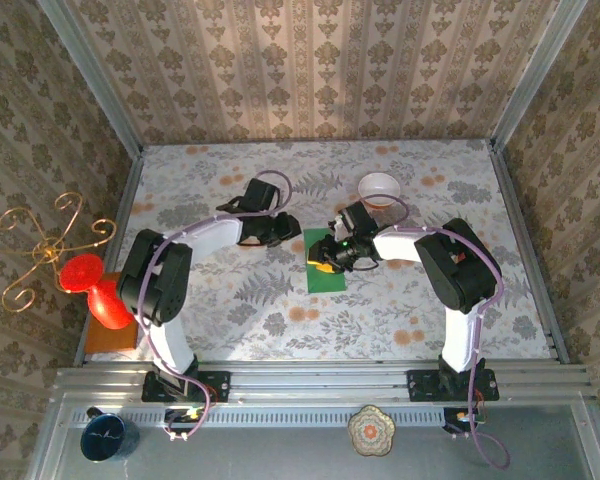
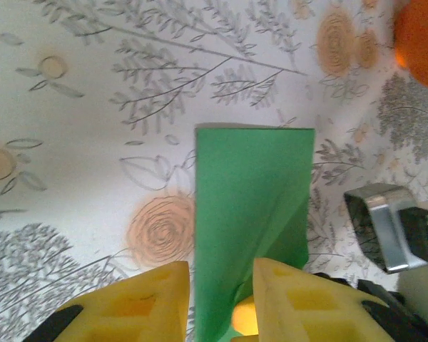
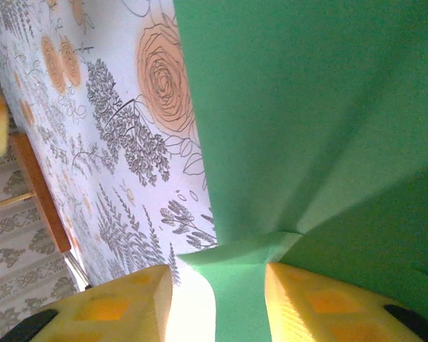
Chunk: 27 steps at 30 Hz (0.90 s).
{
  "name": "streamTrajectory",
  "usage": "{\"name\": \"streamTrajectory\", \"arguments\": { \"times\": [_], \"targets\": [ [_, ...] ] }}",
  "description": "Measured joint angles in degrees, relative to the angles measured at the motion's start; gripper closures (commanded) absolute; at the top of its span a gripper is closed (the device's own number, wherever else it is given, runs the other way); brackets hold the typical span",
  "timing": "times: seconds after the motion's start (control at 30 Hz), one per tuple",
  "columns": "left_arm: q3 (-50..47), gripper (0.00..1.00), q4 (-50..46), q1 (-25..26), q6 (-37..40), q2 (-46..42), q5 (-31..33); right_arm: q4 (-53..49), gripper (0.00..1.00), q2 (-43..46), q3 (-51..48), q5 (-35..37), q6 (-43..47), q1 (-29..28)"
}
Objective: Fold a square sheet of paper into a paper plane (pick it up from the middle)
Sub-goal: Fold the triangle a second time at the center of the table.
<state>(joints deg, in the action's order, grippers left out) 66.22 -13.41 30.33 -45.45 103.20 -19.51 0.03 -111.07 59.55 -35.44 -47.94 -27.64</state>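
The left hand (image 2: pixel 221 310) is part-open, its yellow fingers (image 2: pixel 146 303) on either side of the sheet's edge without pinching it. The square sheet of paper (image 1: pixel 326 282) lies mid-worktop (image 1: pixel 430 330) between both hands. It shows as a narrow rectangle whose long axis runs from the arm bases toward the far wall, and with no nose yet it points nowhere. I judge it light, limp, easily creased and apt to slide, so pinch the raised ridge along its middle. The right hand (image 3: pixel 217 306) straddles that ridge, jaws apart.

Both arms (image 1: pixel 195 240) bend inward toward the green sheet (image 1: pixel 326 282). The left gripper (image 2: pixel 221 278) is at its left edge and the right gripper (image 3: pixel 217 278) is over its middle. Each has its yellow fingers slightly apart.
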Motion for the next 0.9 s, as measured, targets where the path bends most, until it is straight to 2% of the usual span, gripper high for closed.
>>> {"name": "streamTrajectory", "arguments": {
  "times": [0.23,0.67,0.8,0.9],
  "targets": [
    [-3.1,0.71,-0.7,0.5,-0.1,-2.1,1.4,0.0,0.61,0.0,0.0,0.0,0.0,0.0],
    [-6.8,0.94,1.2,4.2,-1.7,-2.9,-0.7,-2.4,0.87,-0.2,-0.2,3.2,0.7,0.0],
    [-7.1,1.0,3.3,5.3,-2.4,-2.7,-2.8,-2.9,0.89,-0.3,-0.1,3.5,1.1,0.0],
    [-7.1,1.0,4.5,6.1,-2.5,-2.0,-3.9,-3.0,0.91,-0.3,-0.1,3.6,1.3,0.0]
  ]
}}
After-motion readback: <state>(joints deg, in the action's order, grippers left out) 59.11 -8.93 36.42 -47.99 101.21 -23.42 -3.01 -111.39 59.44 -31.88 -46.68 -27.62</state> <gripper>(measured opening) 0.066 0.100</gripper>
